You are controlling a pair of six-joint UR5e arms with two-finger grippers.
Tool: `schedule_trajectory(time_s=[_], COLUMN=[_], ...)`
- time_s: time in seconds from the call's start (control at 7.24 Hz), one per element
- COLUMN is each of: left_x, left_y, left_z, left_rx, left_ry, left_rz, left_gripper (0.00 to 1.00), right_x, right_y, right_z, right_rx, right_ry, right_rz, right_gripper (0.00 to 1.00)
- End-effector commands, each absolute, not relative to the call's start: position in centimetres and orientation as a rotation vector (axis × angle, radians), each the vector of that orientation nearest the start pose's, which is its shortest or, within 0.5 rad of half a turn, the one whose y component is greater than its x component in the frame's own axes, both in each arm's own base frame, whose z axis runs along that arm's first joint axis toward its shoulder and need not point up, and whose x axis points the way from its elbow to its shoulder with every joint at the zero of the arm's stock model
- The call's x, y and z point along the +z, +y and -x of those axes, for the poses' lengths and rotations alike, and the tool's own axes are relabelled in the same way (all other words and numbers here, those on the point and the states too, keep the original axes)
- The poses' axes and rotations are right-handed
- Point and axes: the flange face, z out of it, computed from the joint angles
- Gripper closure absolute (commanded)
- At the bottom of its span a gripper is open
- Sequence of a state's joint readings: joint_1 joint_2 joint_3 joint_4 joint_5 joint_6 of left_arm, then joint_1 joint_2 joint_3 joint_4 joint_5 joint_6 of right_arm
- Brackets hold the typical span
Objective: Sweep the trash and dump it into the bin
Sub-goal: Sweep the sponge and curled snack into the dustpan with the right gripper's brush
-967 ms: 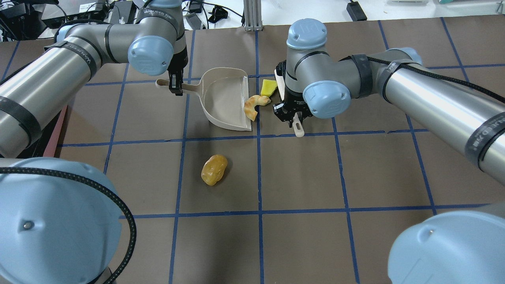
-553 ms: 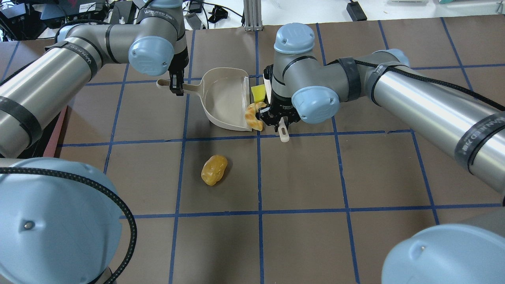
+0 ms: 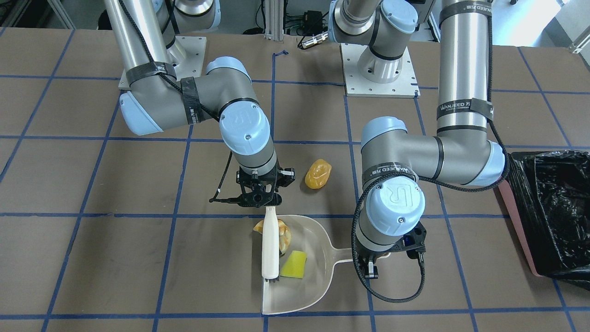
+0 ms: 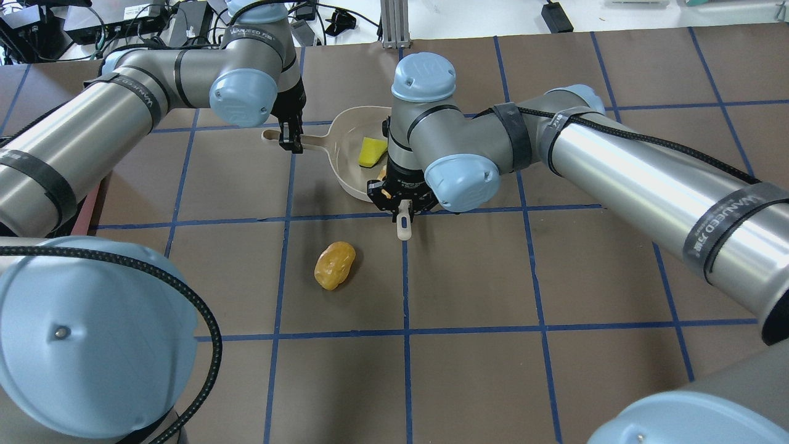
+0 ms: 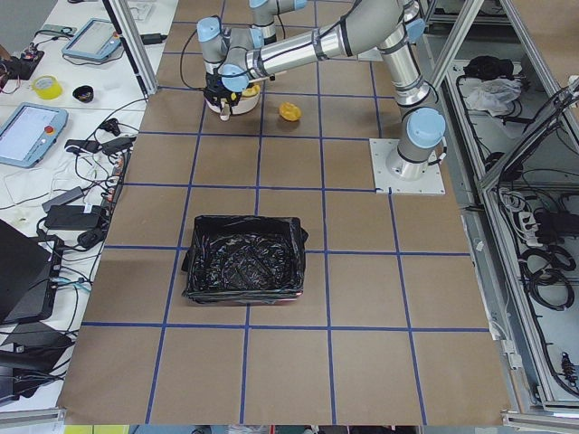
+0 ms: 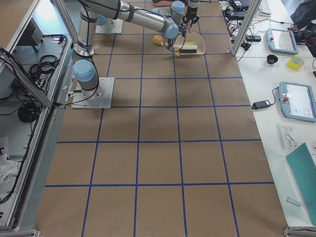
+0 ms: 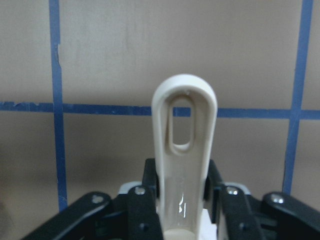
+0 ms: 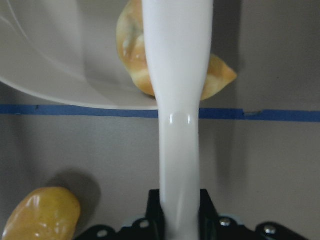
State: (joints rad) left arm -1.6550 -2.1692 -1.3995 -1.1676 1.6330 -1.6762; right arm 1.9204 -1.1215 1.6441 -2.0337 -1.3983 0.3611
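Trash status: yellow wedge (image 3: 294, 265) lies inside the dustpan (image 3: 318, 283). Croissant piece (image 3: 285, 236) straddles the pan's lip, partly under the brush (image 3: 270, 244). Amber lump (image 3: 318, 174) lies alone on the surface (image 3: 92, 258), near the pan but apart from it. Bin (image 3: 560, 203), black-bagged, stands well apart on the robot's left.

Right pincer (image 4: 402, 206) is clamped on the brush handle; left pincer (image 4: 291, 139) is clamped on the dustpan handle.

I judge the pieces light and rigid. The glossy lump may roll or skid, so I would push it broadside with the bristles and carry the pan level.

Readable: "WANJEED" on a black arm band (image 3: 462, 105).
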Motion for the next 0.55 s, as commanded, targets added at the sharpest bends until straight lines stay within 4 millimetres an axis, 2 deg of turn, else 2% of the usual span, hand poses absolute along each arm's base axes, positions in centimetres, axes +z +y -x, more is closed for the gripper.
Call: schedule_trajectory(time_s=[0.0, 0.41], left_x=[24.1, 24.1], left_y=[-67.9, -67.7], left_z=[18.8, 19.4], left_rx=[0.001, 0.103], left_ry=[2.203, 2.293], left_rz=[2.192, 2.182], left_gripper=[1.0, 1.0], right_x=[25.4, 28.2], right_y=[-53.4, -54.5], right_z=[-36.1, -36.3], right_rx=[0.14, 0.148], right_ry=[2.965, 2.988], right_rz=[-0.078, -0.103], right_gripper=[0.84, 0.84])
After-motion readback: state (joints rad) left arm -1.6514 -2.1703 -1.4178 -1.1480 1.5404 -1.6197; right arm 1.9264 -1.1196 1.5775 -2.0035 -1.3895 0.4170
